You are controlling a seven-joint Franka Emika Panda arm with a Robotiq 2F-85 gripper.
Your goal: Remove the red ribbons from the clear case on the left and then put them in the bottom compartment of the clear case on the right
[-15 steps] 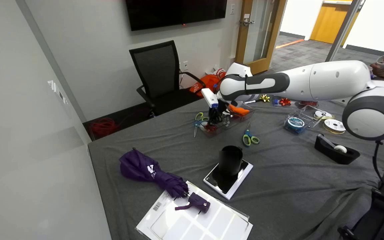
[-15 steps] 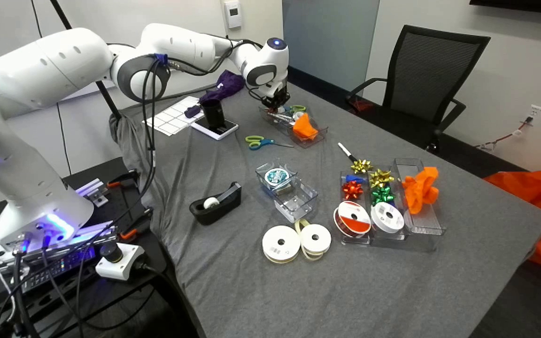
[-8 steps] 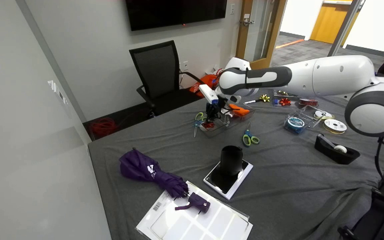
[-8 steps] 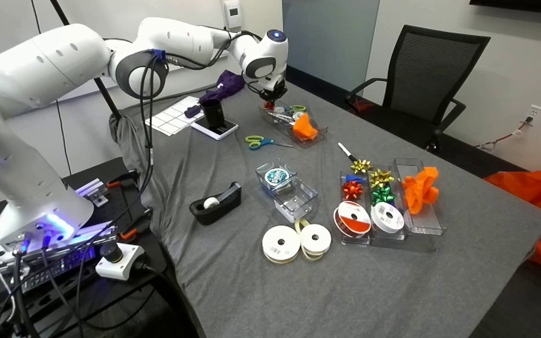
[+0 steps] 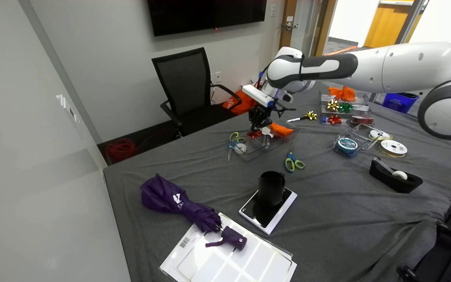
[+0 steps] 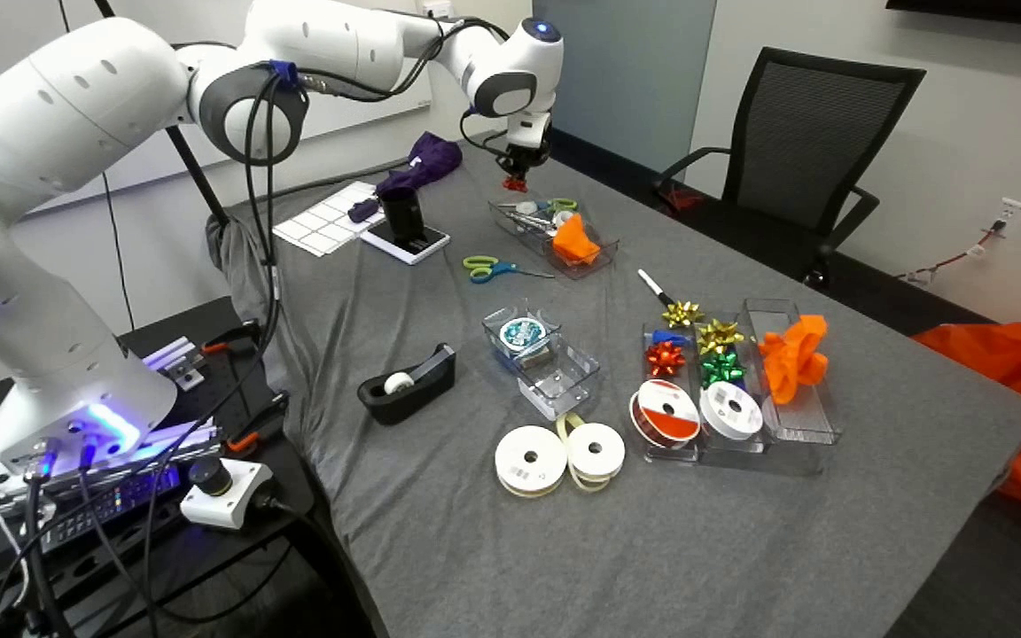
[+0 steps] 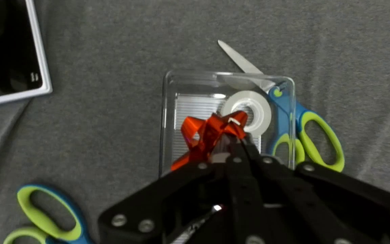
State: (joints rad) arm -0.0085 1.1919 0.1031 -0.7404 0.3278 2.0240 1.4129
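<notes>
Red gift bow (image 7: 212,128) hangs pinched in the gripper (image 7: 241,141) above the left case (image 7: 195,108), near the worktop's (image 6: 705,549) far edge; removal seems underway; next, carry to the right case (image 6: 805,418).

The bow (image 7: 212,130) is glossy and foil-like, the case (image 7: 195,83) smooth clear plastic with shiny edges, and the gripper (image 7: 241,144) mostly matt, dotted with bright metal screws (image 7: 118,220). The scissors (image 7: 300,113) by the case join a smooth metal blade (image 7: 239,59) to plastic-looking handles (image 7: 340,158), the cloth (image 7: 107,112) is matt, soft-looking and creased, and the box (image 7: 8,57) has a glossy face. In an exterior view the umbrella (image 5: 163,197) is gathered fabric, the chair (image 5: 188,80) has a mesh back, and the arm (image 5: 405,64) is smooth with a soft sheen.
</notes>
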